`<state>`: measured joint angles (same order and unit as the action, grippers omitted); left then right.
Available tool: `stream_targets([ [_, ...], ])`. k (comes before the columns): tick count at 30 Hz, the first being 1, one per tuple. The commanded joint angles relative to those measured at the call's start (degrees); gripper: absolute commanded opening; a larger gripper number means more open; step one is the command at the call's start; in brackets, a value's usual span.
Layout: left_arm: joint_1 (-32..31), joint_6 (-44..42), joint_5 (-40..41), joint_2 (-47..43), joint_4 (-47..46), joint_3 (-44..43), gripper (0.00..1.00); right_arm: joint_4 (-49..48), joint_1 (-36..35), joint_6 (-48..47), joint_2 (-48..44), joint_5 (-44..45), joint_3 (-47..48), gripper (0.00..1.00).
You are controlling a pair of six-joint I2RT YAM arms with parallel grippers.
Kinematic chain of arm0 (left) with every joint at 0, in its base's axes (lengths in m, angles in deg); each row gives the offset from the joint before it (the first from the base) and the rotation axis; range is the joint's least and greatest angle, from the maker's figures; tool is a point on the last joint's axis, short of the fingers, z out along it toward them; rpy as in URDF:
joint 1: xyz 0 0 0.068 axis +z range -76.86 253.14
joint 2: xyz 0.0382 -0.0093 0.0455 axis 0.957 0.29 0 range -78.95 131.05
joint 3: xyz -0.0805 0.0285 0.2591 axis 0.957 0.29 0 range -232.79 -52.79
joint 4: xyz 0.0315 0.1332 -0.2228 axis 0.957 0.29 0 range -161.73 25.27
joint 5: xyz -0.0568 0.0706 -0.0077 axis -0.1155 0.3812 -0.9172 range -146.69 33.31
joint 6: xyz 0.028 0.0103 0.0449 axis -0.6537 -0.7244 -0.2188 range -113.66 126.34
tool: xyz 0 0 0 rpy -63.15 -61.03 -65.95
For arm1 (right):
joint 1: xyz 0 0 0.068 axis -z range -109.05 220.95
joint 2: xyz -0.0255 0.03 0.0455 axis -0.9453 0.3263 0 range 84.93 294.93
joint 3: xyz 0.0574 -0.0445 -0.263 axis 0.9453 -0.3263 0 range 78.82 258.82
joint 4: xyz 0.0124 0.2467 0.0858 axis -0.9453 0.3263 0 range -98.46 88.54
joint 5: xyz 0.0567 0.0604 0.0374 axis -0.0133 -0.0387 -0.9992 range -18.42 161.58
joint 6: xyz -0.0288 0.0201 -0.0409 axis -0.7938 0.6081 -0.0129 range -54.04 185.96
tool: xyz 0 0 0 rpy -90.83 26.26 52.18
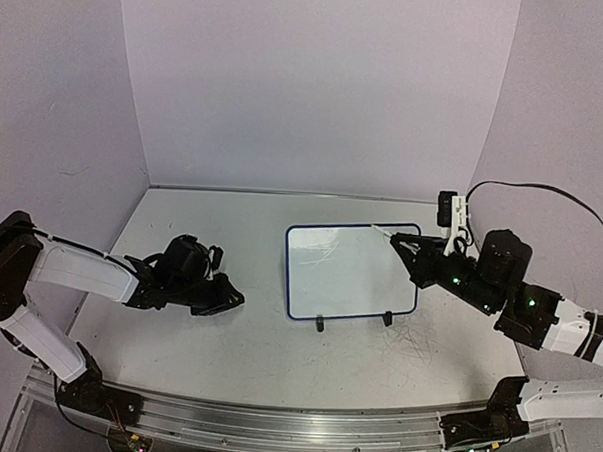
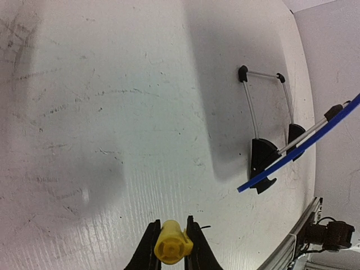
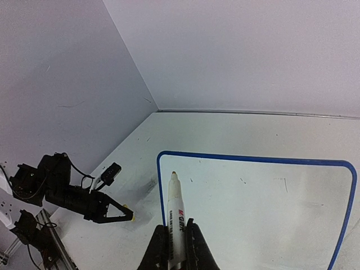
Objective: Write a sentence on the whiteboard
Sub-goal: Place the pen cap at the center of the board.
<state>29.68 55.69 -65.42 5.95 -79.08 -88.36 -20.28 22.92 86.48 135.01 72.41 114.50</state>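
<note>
1 marker point(image 3: 176, 216) at whiteboard point(image 1: 339, 283) rim, left claw point(image 1: 238, 300), holding cap point(image 2: 171, 245), apart

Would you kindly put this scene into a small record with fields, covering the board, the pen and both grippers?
Whiteboard: propped on two black feet on the table, blue rim.
Writing: only faint marks, no readable words.
Right gripper: shut on a white marker, uncapped, tip over a corner of the board; contact cannot be told.
Left gripper: shut on a small yellow cap, left of the board and apart from it.
</note>
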Motion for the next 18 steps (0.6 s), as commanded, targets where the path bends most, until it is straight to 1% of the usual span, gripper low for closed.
stream_targets([
  [1, -0.5, -4.0, 7.2, 2.6, 3.1, -3.8, 0.0, -0.7, 0.0, -1.5, -1.8, 2.0, 1.1, 0.0],
  [7, -3.4, -7.3, 17.0, 7.3, 9.1, -9.1, 0.02, -1.1, 0.0, -2.1, -3.7, 3.4, 0.0, 0.0],
  [12, -3.6, -9.4, 19.1, 11.6, 11.7, -12.5, 0.03, -1.0, 0.0, -2.2, -4.4, 4.4, -0.7, 0.0],
  [18, -3.6, -11.4, 22.9, 13.5, 14.0, -14.3, 0.06, -1.0, 0.0, -2.1, -5.2, 5.5, -1.6, 0.0],
])
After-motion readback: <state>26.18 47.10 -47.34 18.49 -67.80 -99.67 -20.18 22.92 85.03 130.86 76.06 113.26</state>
